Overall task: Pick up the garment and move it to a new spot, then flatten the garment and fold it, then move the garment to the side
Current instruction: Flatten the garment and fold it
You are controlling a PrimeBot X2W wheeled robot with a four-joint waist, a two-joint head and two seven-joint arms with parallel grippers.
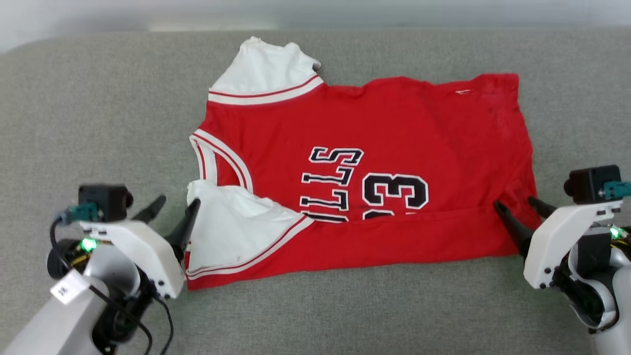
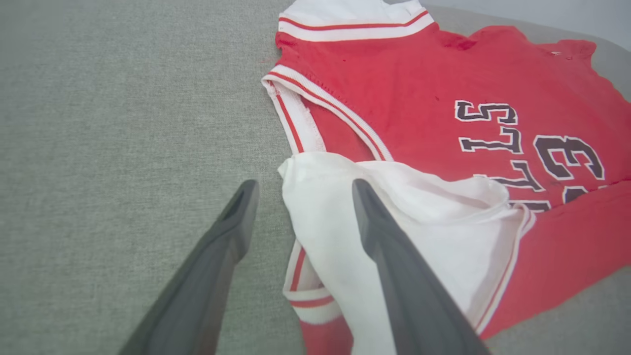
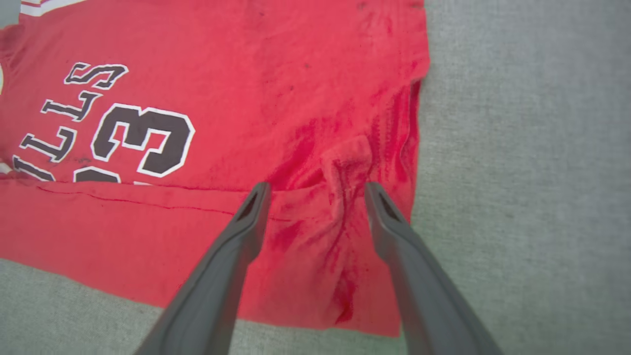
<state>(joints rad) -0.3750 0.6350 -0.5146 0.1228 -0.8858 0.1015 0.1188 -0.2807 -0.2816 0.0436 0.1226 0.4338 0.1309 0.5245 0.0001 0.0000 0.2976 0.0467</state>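
The garment (image 1: 374, 148) lies spread sideways on the grey cloth-covered tabletop (image 1: 88, 108), collar toward my left and hem toward my right. Its near long edge is folded over the bottom of the lettering.

My left fingers (image 1: 185, 227) stand apart and hold nothing. One hangs over the near white sleeve (image 2: 419, 207), the other over bare cloth just beside it. My right fingers (image 1: 510, 222) are apart and empty too, straddling a small pinched ridge (image 3: 347, 162) of red fabric by the near hem corner. Whether any tip touches the fabric, I cannot tell.

I judge this a light, limp knit with no stiffness of its own. It will sag and drape from wherever I pinch it, and a single grab would bunch it into a rope. It looks neither slippery nor fragile. The woven tabletop cover looks grippy enough that the cloth would drag and wrinkle, so I would lift rather than pull.

I would take two holds well apart along the same folded edge. On my left, that means the striped trim (image 1: 266, 244), where the seam gives some bulk, not the loose sleeve, which would just pull out alone. On my right, I would take the doubled hem, catching both layers so the fold does not fall open.
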